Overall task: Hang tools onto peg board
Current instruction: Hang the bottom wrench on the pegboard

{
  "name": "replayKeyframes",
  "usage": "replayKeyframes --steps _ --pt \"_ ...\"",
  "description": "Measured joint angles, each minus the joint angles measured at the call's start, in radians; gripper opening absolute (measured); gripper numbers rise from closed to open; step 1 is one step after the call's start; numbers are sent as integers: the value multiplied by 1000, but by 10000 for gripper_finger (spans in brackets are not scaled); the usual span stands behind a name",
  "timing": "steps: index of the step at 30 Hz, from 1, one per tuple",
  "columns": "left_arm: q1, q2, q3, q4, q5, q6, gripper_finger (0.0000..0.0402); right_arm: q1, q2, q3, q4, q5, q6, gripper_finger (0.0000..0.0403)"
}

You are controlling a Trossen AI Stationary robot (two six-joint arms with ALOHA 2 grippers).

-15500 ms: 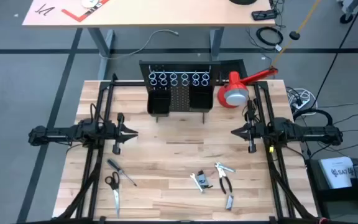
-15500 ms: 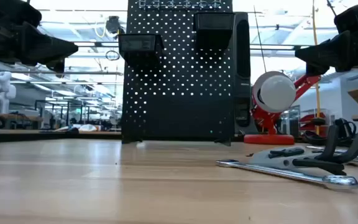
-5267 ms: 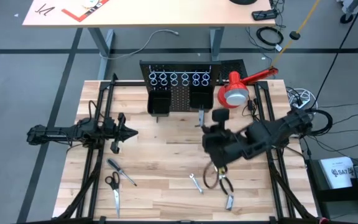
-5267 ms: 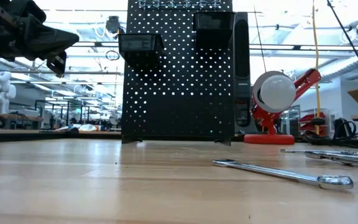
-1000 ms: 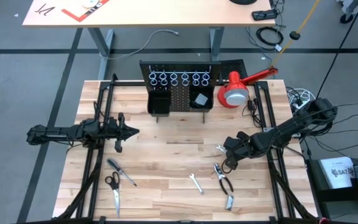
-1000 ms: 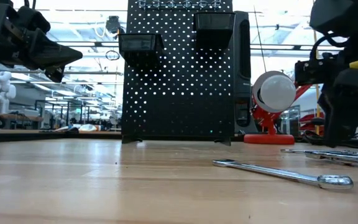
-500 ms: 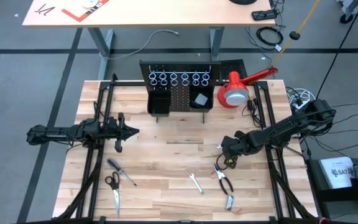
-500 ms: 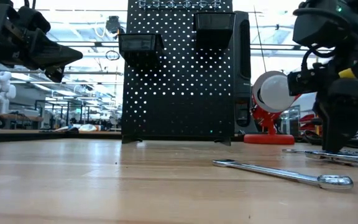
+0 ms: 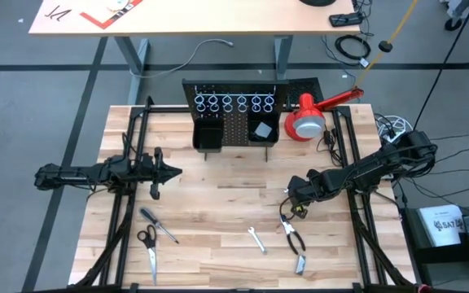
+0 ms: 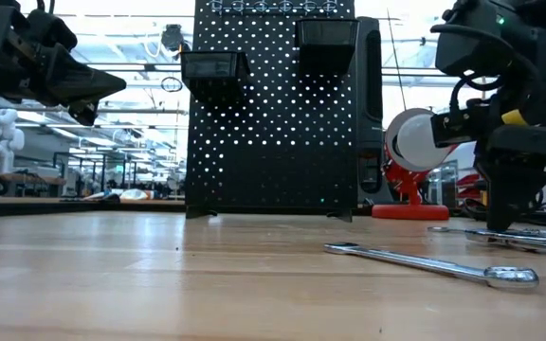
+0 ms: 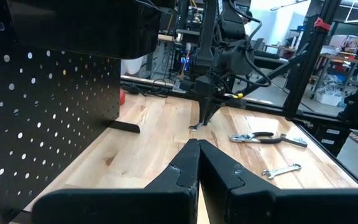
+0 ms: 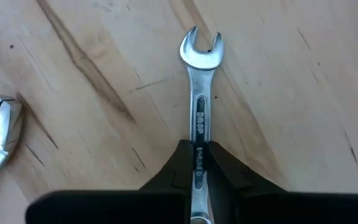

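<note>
1. One wooden table (image 9: 218,179), biggest item, carrying all else.
2. Peg board (image 9: 236,122) upright at far edge; ring row on top, two black bins in front, small metal piece (image 9: 262,130) in the right-hand bin. Red-and-white lamp (image 9: 308,122) just beside it on the right.
3. Left arm parked over table's left side, off the surface; left gripper (image 11: 194,149) w/ fingers pressed together, empty.
4. Right arm reaching in from right edge, right gripper (image 12: 199,163) down at the table, fingers pinching the shaft of a silver wrench (image 12: 199,93) lying flat on the wood, open-end head poking out past the tips.
5. Black-handled pliers (image 9: 294,238) near front, just beside right gripper; jaw tip also at edge of right wrist view.
6. Scissors (image 9: 148,244) + thin screwdriver (image 9: 159,225) front-left, near each other.
7. Second small wrench (image 9: 256,240) front-centre, apart from pliers; small metal bit (image 9: 300,264) nearest front edge.
</note>
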Motion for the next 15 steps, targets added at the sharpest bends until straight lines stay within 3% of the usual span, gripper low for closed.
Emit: replayKeyframes --steps 8,15 --pt "0 0 0 7 -3 -2 13 8 9 58 -10 18 -97 15" --pt "0 0 0 8 -2 -9 13 6 12 114 113 50 -187 4"
